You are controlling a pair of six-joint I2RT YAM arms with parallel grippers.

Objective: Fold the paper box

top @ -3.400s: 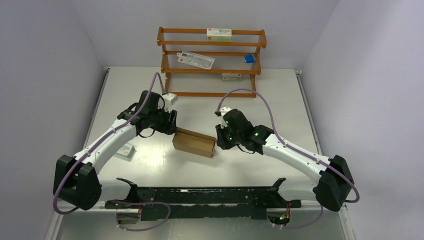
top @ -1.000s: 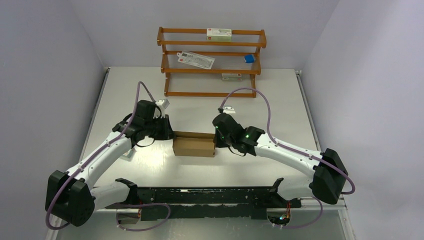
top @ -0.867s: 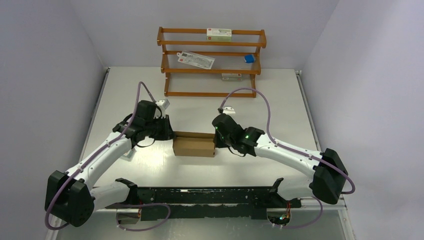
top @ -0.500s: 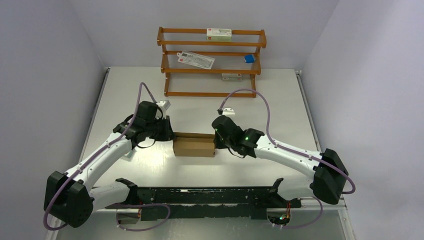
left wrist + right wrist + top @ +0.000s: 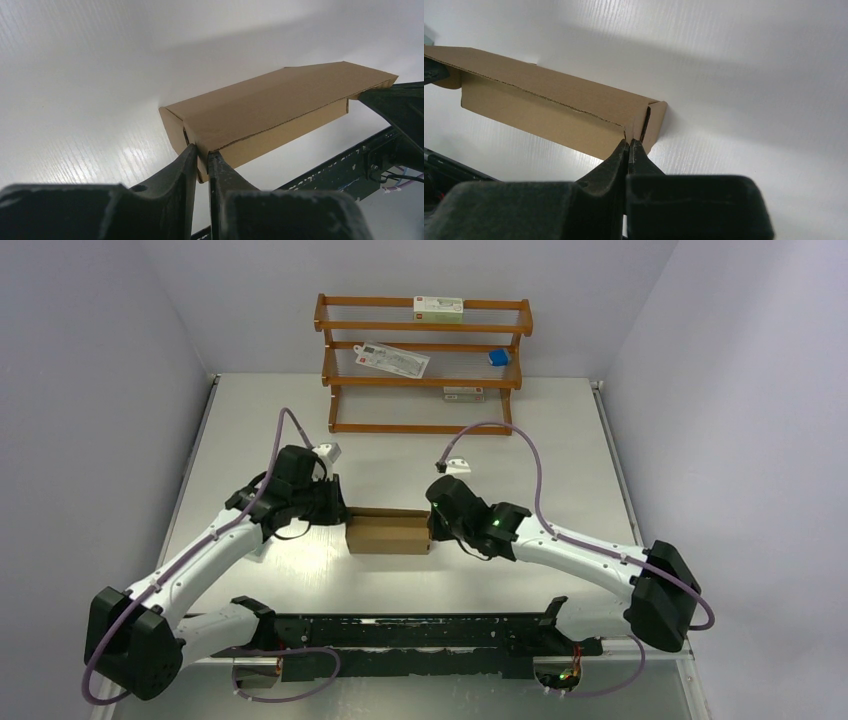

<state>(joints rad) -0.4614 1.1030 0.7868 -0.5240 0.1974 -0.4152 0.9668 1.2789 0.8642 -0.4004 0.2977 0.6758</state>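
Top external first: the paper box (image 5: 388,535) lies on the table (image 5: 570,455) between the two grippers, left gripper (image 5: 341,516) at one end and right gripper (image 5: 431,525) at the other (wooden rack (image 5: 424,380) sits well beyond both). Left wrist view: the fingers are pinching the box's near corner, cardboard squeezed in the thin gap, and the rest of the box runs away ahead and to the right. Right wrist view: fingers pressed tight together, tips touching the box's end corner, box stretching off to the left. Can't tell if any cardboard is actually caught there.
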